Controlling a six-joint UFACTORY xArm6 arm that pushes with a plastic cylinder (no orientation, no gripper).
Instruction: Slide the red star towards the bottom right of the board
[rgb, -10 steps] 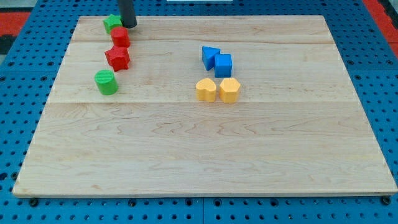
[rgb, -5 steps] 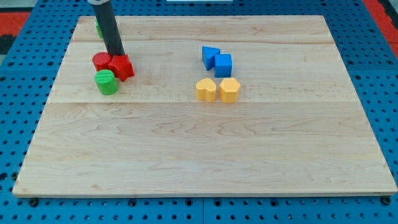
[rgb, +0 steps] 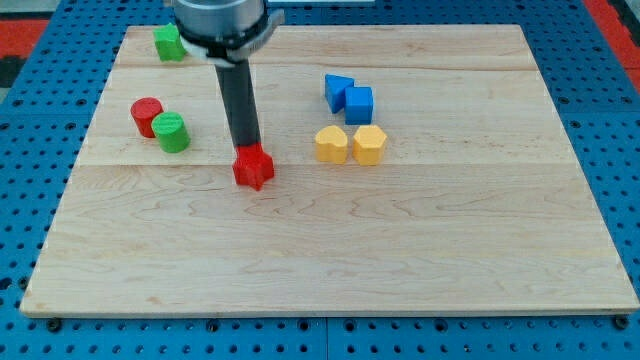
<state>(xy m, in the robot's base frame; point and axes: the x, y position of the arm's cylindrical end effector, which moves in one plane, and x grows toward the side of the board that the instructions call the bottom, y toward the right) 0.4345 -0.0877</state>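
The red star (rgb: 254, 169) lies left of the board's middle. My tip (rgb: 245, 149) touches its upper-left edge, with the dark rod rising toward the view's top. A red cylinder (rgb: 147, 116) and a green cylinder (rgb: 171, 132) stand side by side at the left. A green block (rgb: 168, 43) sits near the top left corner.
A blue triangle block (rgb: 337, 91) and a blue cube (rgb: 359, 104) touch each other right of centre. Two yellow blocks (rgb: 331, 144) (rgb: 369, 144) sit just below them. The wooden board (rgb: 420, 250) lies on a blue pegboard.
My tip has moved down and right, pushing the red star away from the red and green cylinders. The red cylinder has shifted left. The green block at the top left is uncovered again.
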